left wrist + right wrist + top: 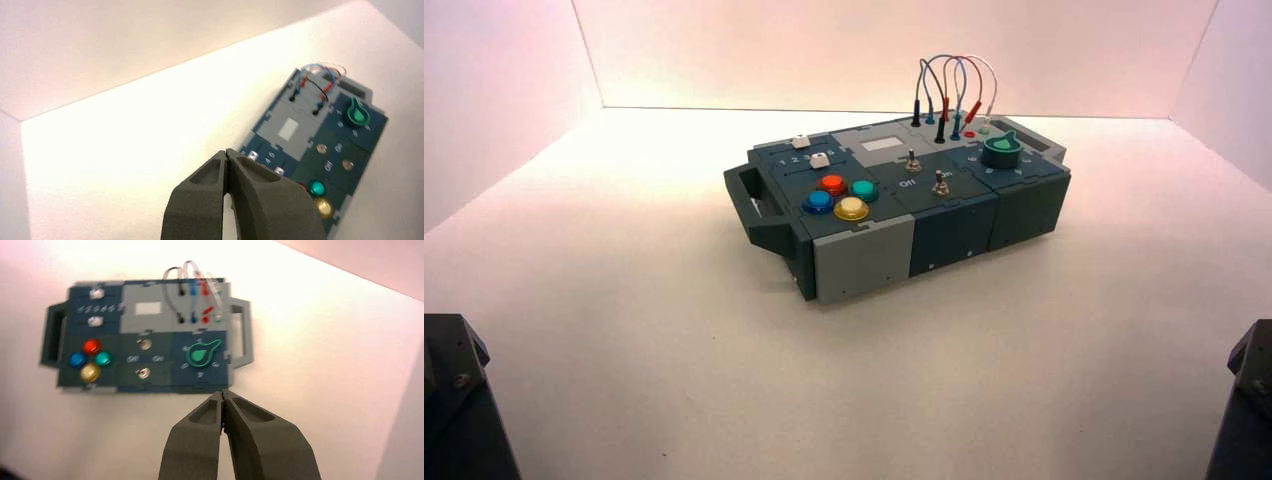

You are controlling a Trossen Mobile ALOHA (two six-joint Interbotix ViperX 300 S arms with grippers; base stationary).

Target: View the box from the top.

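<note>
My right pincer (222, 395) pressed together above the box (145, 335), green knob (201, 353) at twelve o'clock, my left pincer (228, 154) together, white counter (674, 330) beneath.

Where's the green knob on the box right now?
High view: the green knob sits at the box's right end, just right of the jumper wires and the two toggle switches.
</note>
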